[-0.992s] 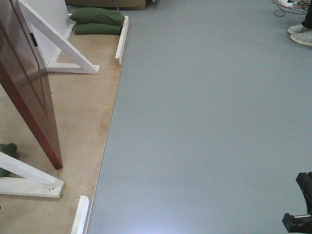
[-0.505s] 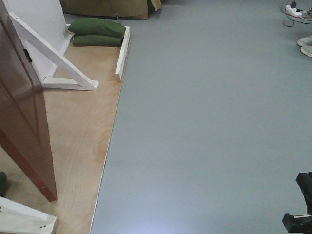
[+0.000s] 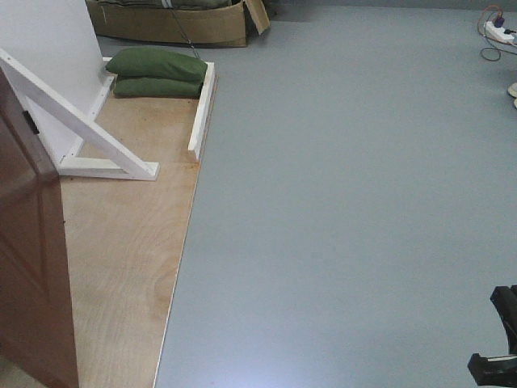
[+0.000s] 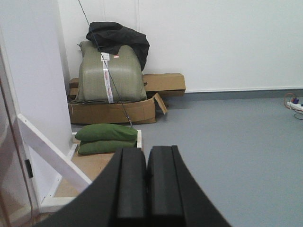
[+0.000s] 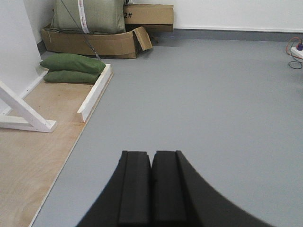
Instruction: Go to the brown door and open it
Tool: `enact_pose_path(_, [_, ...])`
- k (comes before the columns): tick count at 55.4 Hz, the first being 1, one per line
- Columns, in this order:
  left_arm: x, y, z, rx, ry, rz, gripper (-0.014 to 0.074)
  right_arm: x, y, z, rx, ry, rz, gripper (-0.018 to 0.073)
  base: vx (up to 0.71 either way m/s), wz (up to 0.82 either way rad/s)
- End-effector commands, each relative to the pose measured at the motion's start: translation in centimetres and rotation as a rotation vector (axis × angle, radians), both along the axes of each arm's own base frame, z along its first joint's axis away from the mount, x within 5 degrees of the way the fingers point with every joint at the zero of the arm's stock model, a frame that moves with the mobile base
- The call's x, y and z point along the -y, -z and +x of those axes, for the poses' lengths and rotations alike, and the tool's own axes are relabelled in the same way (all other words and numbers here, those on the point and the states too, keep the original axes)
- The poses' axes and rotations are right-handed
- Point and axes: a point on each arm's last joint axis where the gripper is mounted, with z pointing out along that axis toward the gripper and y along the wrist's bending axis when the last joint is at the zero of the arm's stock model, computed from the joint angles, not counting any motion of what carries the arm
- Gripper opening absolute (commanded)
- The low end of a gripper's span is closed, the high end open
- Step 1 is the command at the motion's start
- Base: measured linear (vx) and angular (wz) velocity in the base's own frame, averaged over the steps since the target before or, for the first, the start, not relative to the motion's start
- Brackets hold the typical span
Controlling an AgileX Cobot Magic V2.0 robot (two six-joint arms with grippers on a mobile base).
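The brown door (image 3: pixel 28 267), glossy reddish-brown with recessed panels, stands open at the far left of the front view, over the plywood platform (image 3: pixel 129 242). Its handle is out of view. In the left wrist view my left gripper (image 4: pixel 147 152) is shut with its pads pressed together and nothing between them, held over the platform's right edge. My right gripper (image 5: pixel 151 154) is likewise shut and empty, above the grey floor to the right of the platform. Neither gripper touches the door.
White braced frame boards (image 3: pixel 81 137) stand behind the door against a white panel (image 4: pixel 33 71). Two green sandbags (image 3: pixel 157 71) lie at the platform's back, a cardboard box (image 3: pixel 170 24) beyond. A power strip (image 3: pixel 501 32) lies far right. A black robot part (image 3: pixel 497 339) shows bottom right.
The view has advanced: the door has slid left and down toward the frame corner, the near white brace left view, the sandbags and box came closer, and the shoes drifted off the right edge.
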Motion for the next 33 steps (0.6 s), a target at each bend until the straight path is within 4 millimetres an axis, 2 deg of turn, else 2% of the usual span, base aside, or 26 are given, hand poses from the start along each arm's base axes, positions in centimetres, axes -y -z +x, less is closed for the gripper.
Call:
enact_pose_path(1, [-0.22, -1.28, -0.16, 0.1, -0.023, -0.017, 0.0146, 0.04, -0.56, 0.17, 0.079, 0.002, -0.007, 0.0, 0.35, 0.01])
enact_pose_path(17, [-0.22, -1.28, -0.16, 0.1, -0.023, -0.017, 0.0146, 0.04, -0.56, 0.17, 0.079, 0.002, -0.007, 0.0, 0.29, 0.02])
enact_pose_path(33, [-0.22, -1.28, -0.16, 0.1, -0.023, -0.017, 0.0146, 0.04, -0.61, 0.19, 0.085, 0.002, -0.007, 0.0, 0.12, 0.03])
